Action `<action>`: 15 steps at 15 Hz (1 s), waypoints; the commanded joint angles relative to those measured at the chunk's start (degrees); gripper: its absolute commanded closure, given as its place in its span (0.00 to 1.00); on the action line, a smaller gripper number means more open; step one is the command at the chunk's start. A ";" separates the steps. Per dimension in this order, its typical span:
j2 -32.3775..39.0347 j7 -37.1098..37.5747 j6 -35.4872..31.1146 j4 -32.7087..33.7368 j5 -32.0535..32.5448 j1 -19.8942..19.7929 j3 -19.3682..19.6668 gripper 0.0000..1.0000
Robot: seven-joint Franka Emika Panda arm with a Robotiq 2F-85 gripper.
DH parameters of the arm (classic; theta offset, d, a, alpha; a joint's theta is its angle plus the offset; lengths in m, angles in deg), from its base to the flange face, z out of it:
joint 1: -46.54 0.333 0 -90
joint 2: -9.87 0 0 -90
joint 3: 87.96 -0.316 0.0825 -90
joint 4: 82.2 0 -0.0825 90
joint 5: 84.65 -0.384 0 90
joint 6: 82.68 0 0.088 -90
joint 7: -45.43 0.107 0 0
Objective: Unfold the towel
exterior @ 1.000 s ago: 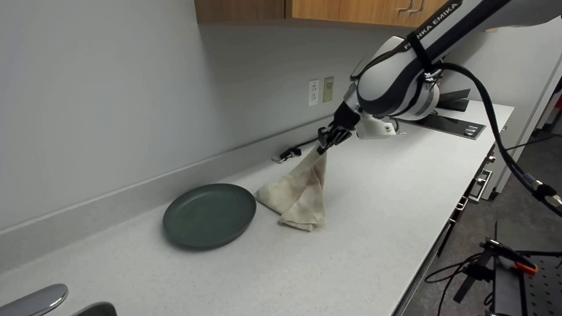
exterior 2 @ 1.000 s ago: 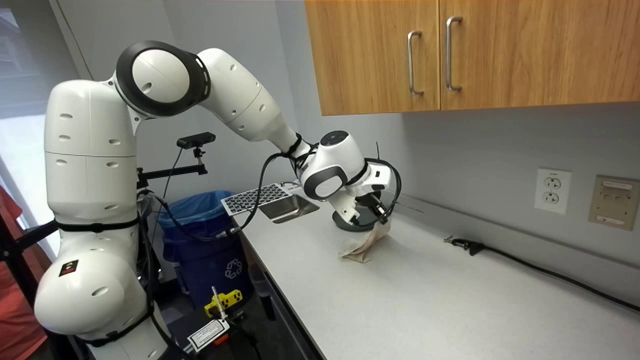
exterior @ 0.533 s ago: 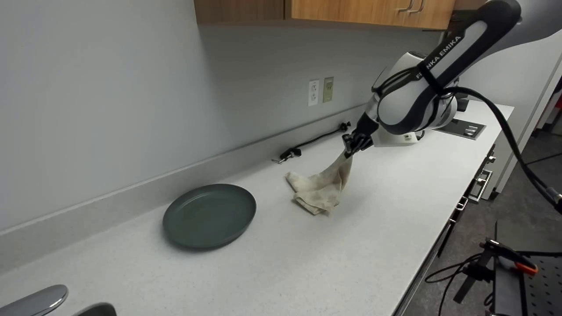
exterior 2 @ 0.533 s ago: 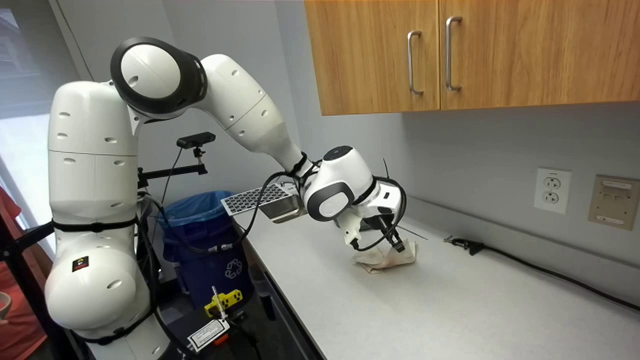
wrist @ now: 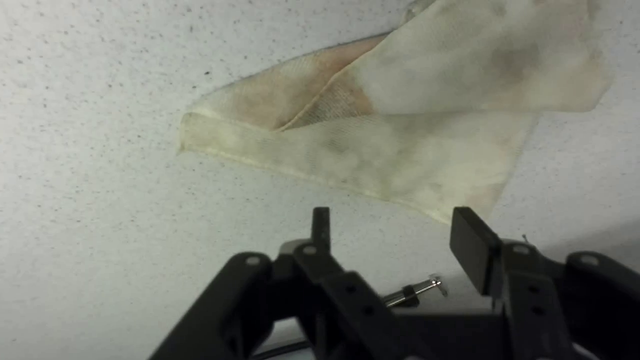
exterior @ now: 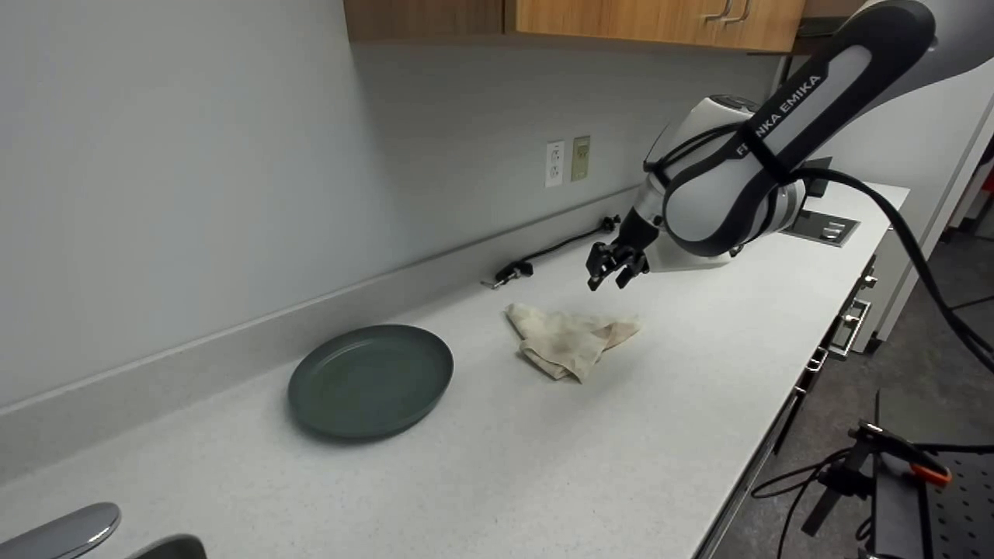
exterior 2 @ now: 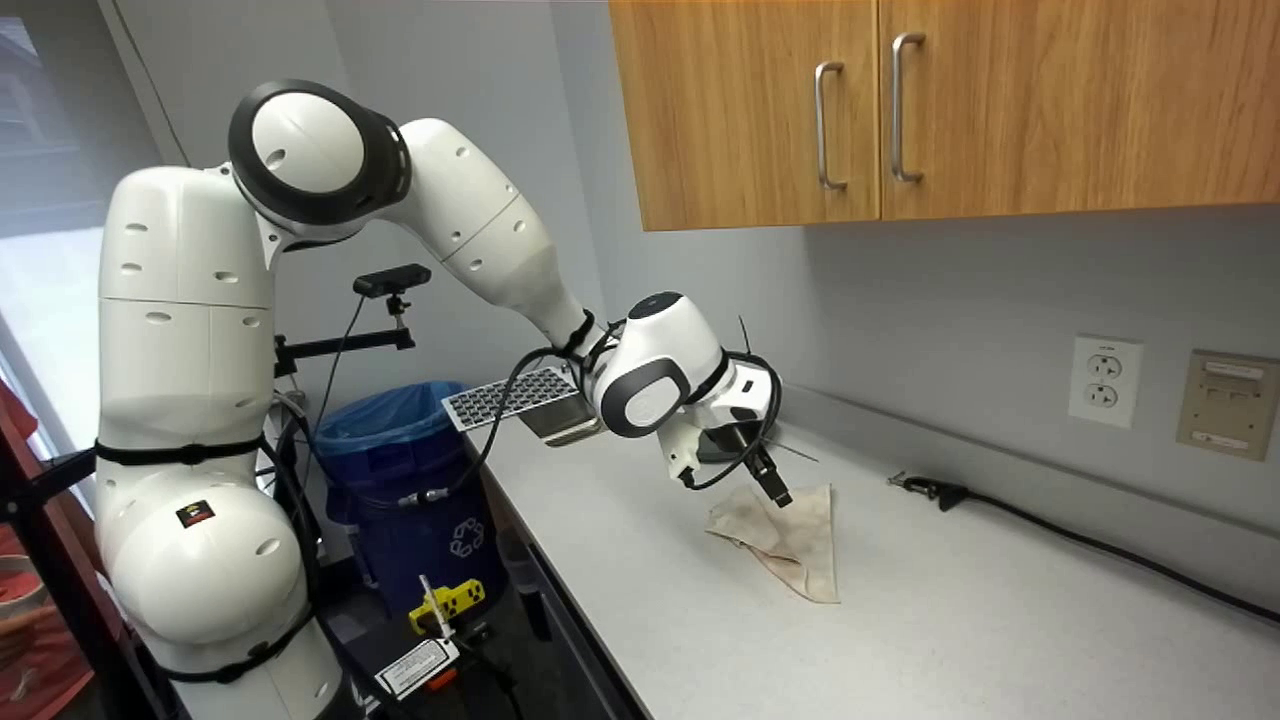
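Beige towel (exterior: 565,341), seemingly blotched, dark-green plate (exterior: 371,382), black tool (wrist: 390,225)

Claw (exterior 2: 780,494) near rumpled towel (exterior 2: 803,553), blue bin (exterior 2: 402,545)

Grey walls (exterior: 194,194); wooden cabinets (exterior 2: 1060,100) mounted above white speckled counter (exterior: 466,481); white outlet (exterior: 554,164) between; dark floor (exterior: 916,357) below.
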 commanded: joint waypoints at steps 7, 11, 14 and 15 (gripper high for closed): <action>-2.15 2.83 7.21 1.55 -2.42 -9.14 -16.40 0.00; -1.23 3.66 5.70 1.41 -1.18 -9.65 -17.63 0.00; -1.44 3.62 5.94 1.40 -1.38 -10.00 -18.04 0.00; -1.47 3.62 5.98 1.40 -1.39 -10.04 -18.03 0.00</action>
